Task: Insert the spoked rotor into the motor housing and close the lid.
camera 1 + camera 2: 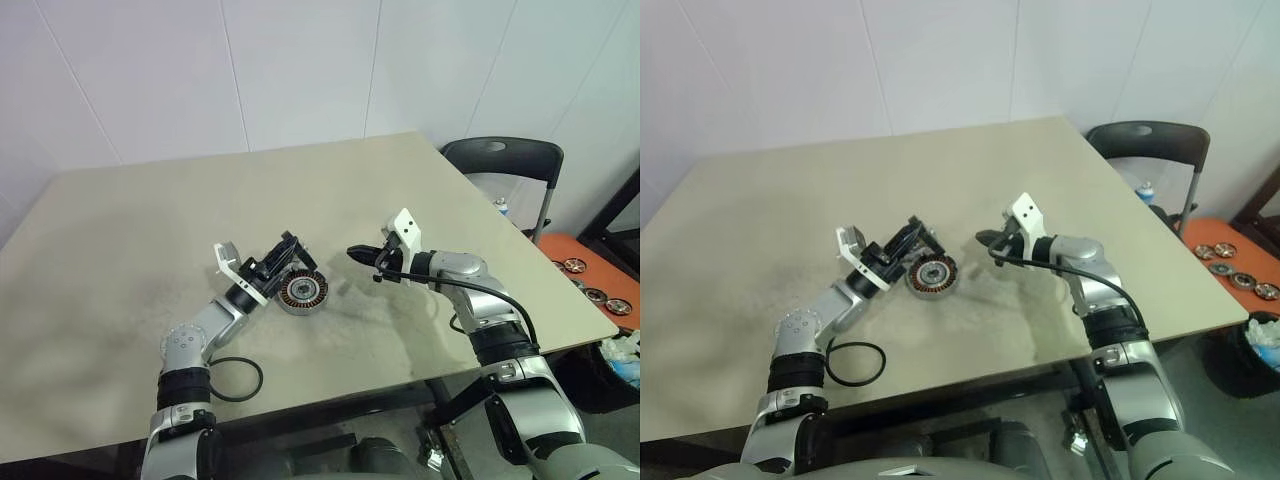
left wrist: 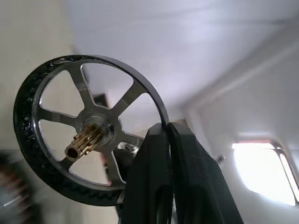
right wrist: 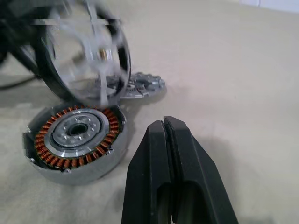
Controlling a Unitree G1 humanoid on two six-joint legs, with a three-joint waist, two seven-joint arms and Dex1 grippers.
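Observation:
My left gripper [image 1: 288,250] is shut on the rim of the spoked rotor [image 2: 88,135], a silver wheel with a dark rim and a brass toothed shaft at its hub. The rotor [image 3: 93,51] hangs tilted on edge just above the motor housing [image 1: 302,291]. The housing [image 3: 77,133] lies flat on the table, its copper windings and silvery centre facing up. Behind it the grey notched lid [image 3: 145,86] rests flat on the table. My right gripper [image 1: 355,255] is shut on nothing, hovering a little to the right of the housing.
A black cable loops from my left arm over the beige table [image 1: 150,220]. A dark chair [image 1: 500,160] stands past the table's right edge. An orange tray [image 1: 590,285] with several round parts sits beyond it.

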